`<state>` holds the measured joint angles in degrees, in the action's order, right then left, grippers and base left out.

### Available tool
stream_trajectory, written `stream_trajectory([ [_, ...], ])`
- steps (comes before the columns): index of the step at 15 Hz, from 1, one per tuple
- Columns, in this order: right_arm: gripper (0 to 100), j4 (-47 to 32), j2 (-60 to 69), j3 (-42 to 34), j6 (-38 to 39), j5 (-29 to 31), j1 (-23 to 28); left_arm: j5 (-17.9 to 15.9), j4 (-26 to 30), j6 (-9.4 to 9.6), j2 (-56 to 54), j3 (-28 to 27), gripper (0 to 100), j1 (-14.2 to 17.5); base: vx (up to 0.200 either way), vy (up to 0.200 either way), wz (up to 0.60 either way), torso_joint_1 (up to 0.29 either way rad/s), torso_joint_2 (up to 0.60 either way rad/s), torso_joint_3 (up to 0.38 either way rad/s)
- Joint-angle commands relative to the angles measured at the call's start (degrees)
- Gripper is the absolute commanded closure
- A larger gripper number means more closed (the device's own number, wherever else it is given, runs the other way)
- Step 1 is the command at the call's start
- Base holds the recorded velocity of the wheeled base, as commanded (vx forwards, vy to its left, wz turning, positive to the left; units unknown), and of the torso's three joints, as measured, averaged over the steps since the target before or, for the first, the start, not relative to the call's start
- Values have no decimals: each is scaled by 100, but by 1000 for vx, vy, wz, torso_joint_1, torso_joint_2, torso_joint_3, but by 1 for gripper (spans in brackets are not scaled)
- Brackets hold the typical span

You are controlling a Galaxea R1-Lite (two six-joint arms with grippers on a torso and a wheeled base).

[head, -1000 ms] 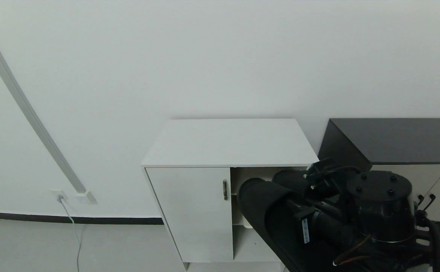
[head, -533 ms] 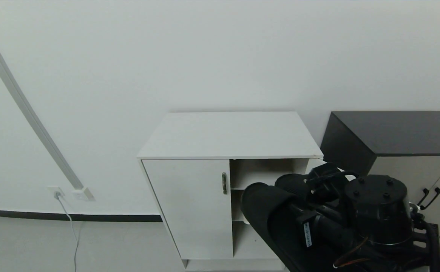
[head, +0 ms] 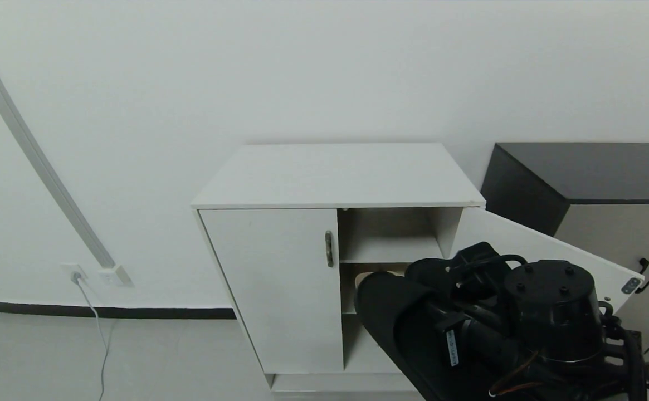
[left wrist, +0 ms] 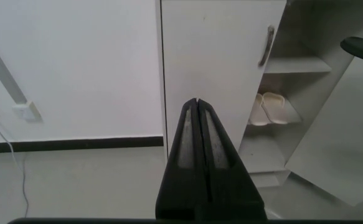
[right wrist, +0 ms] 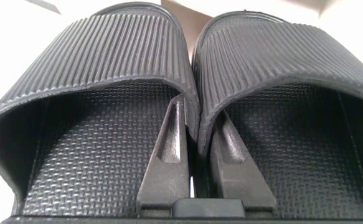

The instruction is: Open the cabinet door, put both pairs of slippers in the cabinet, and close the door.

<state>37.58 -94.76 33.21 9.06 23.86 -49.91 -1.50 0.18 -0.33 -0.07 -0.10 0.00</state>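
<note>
Right wrist view: two black slippers (right wrist: pixel 106 56) in right gripper (right wrist: pixel 198 115).

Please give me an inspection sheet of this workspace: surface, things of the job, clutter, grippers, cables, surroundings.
Surface: pale floor under the white cabinet.
Job's things: the cabinet's right door is open and its left door is shut; light slippers lie inside; black slippers are held by the right gripper.
Clutter: nothing seen.
Grippers: right gripper shut on the black slippers' adjoining sides; left gripper shut, holding nothing, facing the cabinet.
Cables: one cable hangs from a wall socket.
Surroundings: white wall with a slanted conduit; dark cabinet on the right.
</note>
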Motion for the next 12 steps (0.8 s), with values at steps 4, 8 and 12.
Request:
stream_trajectory([
  [4,100,3,-43,2,0,5,-19,1,-1,-2,7,1,100,0,0,0,0,-205,527,322],
  [8,100,3,-43,-7,0,14,-19,1,-1,-2,7,1,100,0,0,0,0,-184,504,323],
  [12,100,3,-34,-34,0,14,-19,1,-1,-2,7,1,100,0,0,0,0,-158,481,331],
])
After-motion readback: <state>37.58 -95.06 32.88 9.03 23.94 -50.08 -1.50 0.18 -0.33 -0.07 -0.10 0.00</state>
